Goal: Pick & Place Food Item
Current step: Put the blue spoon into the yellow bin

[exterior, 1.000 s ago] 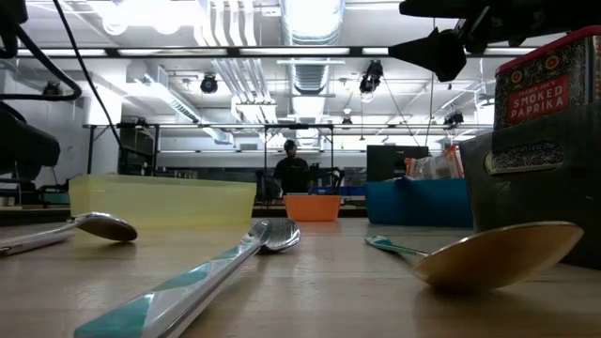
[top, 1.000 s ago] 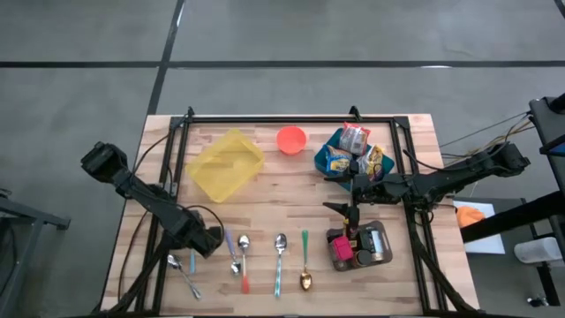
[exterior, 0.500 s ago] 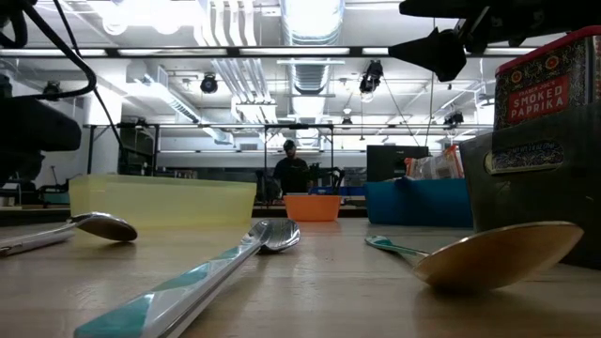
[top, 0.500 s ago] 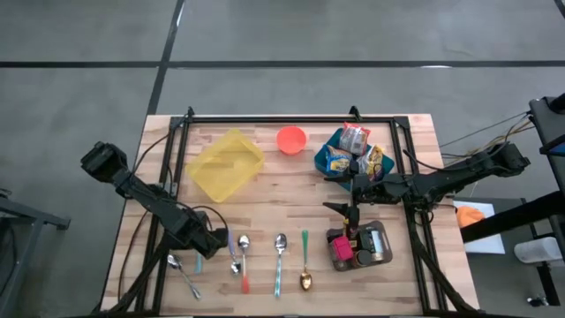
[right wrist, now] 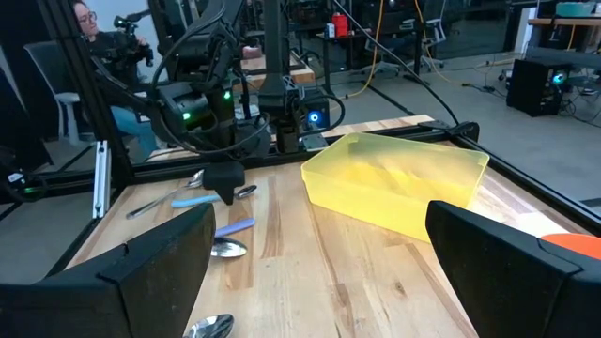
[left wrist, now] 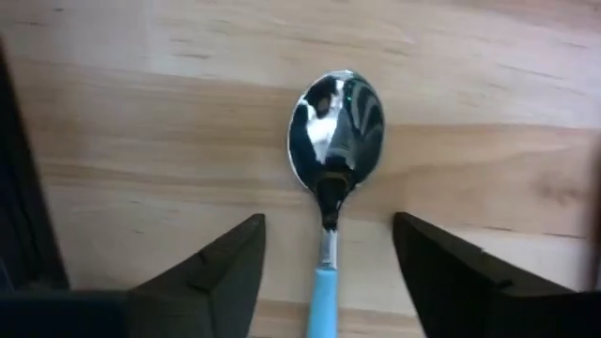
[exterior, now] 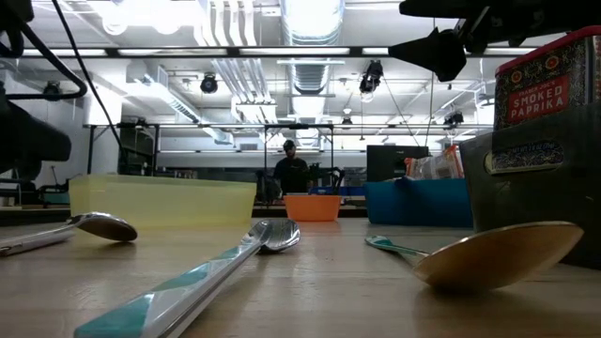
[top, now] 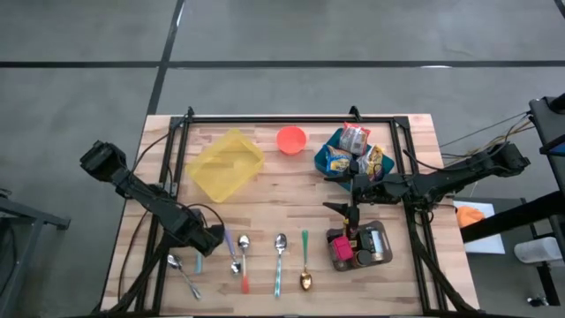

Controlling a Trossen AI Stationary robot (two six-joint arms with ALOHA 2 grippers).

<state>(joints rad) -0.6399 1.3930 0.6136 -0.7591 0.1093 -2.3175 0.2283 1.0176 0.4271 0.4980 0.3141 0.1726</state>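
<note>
Left wrist view: the left hand has narrowed its fingers around the blue-handled spoon on the bench, not yet gripping (food packets wait in the blue bin); right hand wide open, empty.

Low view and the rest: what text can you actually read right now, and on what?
"SMOKED PAPRIKA": on the red label of the tin at the right edge of the low view.
A line above those words on the same tin: too small to read.
Dark oval badge lower on the tin: lettering too blurred to read.
Snack packets in the blue bin, high view: print too small to read.
Nothing else readable.
</note>
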